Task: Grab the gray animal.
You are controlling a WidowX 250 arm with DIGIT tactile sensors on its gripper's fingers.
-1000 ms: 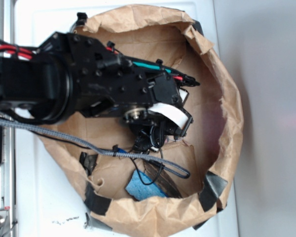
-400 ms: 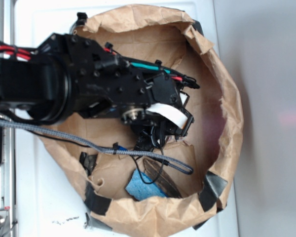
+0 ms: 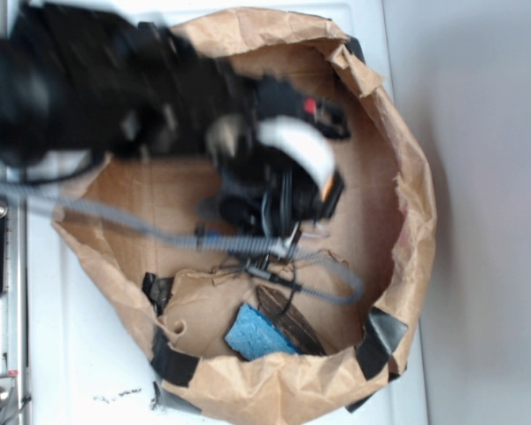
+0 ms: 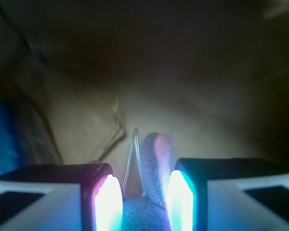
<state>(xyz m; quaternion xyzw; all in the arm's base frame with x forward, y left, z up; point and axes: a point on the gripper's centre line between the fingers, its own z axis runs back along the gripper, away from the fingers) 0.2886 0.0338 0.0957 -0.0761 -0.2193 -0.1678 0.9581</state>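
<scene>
A paper bag (image 3: 407, 177) fills mid-frame; inside, the sponge piece (image 3: 252, 335) lies at lower centre, below the pincer (image 4: 143, 202), which encloses the plush donkey (image 4: 151, 192).

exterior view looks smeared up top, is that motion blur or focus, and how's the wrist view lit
Exterior view: only the arm and its cable are smeared, while the paper bag and blue sponge stay sharp, so it is motion blur. Wrist view: dim and soft, with blue and pink glare on the fingers either side of the gray animal.
</scene>
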